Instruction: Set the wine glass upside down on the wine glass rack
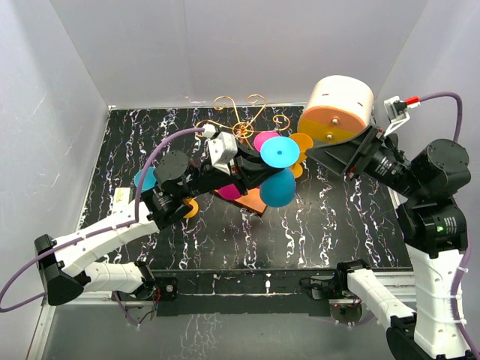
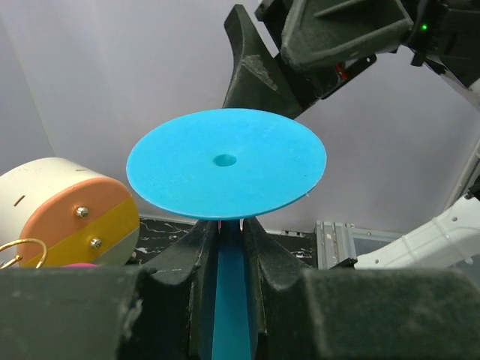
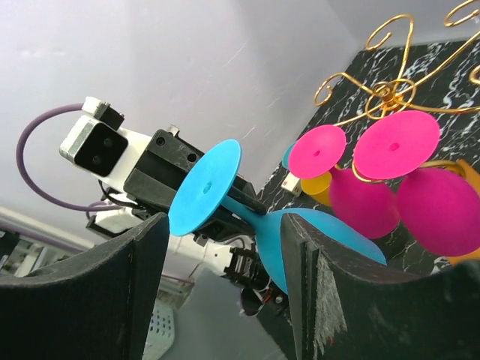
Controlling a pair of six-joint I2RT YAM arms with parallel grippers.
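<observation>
The left gripper is pinching the stem of the inverted wine glass beside the wine glass rack near the far edge of the table, right gripper gaping wide, with a handover of the glass to it coming next.

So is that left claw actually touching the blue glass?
Touching. The left wrist view shows the left gripper pinching the stem of the blue wine glass from both sides, just under its round foot.

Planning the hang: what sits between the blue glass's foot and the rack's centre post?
A pink glass's foot, hung on the rack, in the top view.
</observation>
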